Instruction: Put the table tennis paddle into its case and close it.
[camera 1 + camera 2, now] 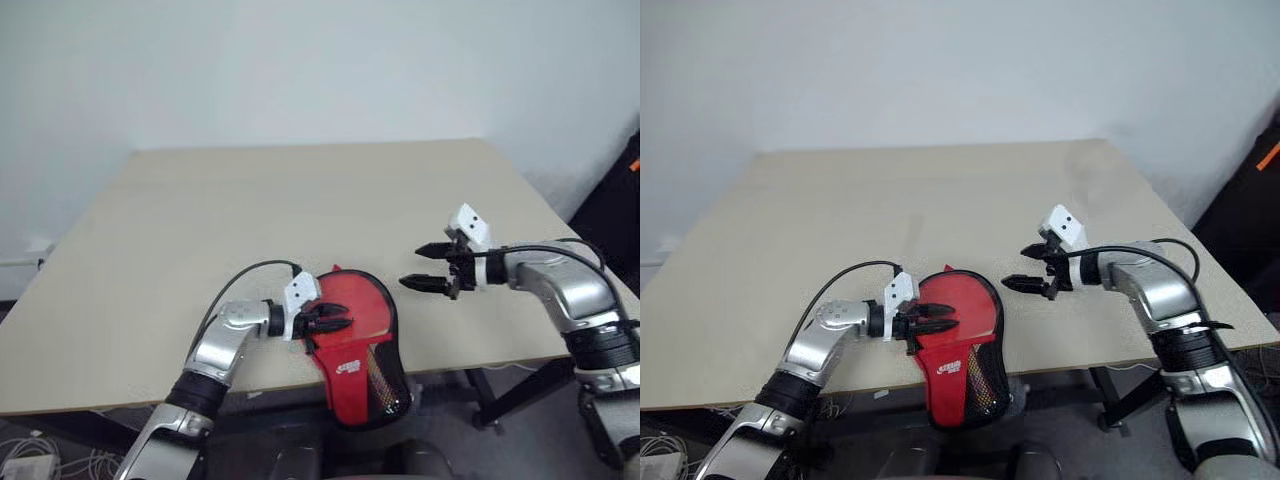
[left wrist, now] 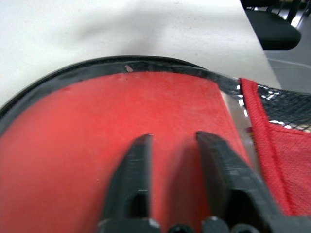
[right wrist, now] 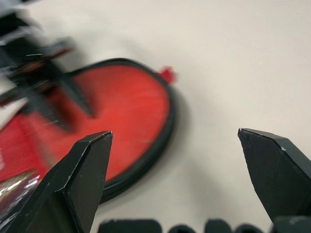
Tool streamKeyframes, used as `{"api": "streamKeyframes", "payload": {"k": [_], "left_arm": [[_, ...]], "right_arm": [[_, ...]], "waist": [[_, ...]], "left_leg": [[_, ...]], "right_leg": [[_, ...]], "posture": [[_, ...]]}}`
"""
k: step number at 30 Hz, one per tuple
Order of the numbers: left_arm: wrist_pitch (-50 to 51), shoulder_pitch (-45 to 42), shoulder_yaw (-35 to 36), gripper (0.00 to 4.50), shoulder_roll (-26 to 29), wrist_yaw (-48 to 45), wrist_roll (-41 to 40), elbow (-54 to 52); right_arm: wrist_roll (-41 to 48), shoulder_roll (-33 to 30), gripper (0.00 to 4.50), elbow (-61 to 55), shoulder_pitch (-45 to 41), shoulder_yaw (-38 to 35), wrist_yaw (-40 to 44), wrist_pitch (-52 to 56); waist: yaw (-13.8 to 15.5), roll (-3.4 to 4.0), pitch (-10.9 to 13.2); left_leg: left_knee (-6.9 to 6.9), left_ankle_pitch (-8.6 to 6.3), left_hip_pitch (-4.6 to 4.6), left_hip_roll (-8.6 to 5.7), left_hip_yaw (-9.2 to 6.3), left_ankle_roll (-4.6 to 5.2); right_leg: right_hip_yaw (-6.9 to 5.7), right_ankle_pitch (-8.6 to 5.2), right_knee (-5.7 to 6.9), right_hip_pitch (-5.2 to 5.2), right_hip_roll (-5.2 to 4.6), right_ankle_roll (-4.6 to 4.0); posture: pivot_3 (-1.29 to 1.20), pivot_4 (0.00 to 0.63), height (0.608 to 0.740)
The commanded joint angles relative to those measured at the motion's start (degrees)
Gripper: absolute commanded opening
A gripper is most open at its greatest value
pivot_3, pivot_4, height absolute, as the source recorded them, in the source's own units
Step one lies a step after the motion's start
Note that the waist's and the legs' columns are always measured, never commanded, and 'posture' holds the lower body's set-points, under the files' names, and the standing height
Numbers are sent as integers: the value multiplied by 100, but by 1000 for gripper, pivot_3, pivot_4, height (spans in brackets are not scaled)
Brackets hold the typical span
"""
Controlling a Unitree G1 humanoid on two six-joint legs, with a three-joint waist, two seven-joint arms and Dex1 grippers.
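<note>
The case point(image 1: 358, 355) lies red side up at the table's front edge, its mesh-and-logo end hanging over the edge. A black zip rim point(image 2: 73, 73) runs round its red face. The table tennis paddle is hidden. My left gripper point(image 1: 340, 322) hovers over the case's red face from the left. Its fingers point(image 2: 133, 170) stand a little apart with nothing between them. My right gripper point(image 1: 412, 267) hangs above the bare tabletop just right of the case, pointing at it, wide open and empty. In the right wrist view the case point(image 3: 126, 111) lies ahead with the left gripper point(image 3: 48, 82) over it.
The beige table point(image 1: 300, 190) stretches far behind the case to a white wall. A small red tab point(image 1: 337, 268) sticks out at the case's far end. A dark object with an orange mark point(image 1: 628, 190) stands off the table's right side. Cables lie on the floor point(image 1: 30, 460) below left.
</note>
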Motion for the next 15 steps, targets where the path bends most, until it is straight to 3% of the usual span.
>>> {"api": "streamKeyframes", "payload": {"k": [1,7,15], "left_arm": [[442,131,244,2682,212,63,-182,-291],[549,320,942,4459,481,477,-471,-1136],[1285,678,1811,4459,777,704,-1283,-1957]], "right_arm": [[-144,251,4500,171,-255,-155,-407,57],[-244,1037,4500,753,-343,-200,-1009,198],[-343,1725,4500,1092,-132,-79,-1226,51]], "waist": [[-29,3,4],[-65,-1,40],[-60,-2,46]], "left_leg": [[0,1,-4,2,2,-1],[-4,8,-7,8,5,-14],[-1,13,-17,-7,14,-23]], "right_leg": [[2,1,1,1,5,1],[3,2,4,-1,15,3],[18,2,1,-5,6,3]], "posture": [[0,0,706],[0,0,706],[0,0,706]]}}
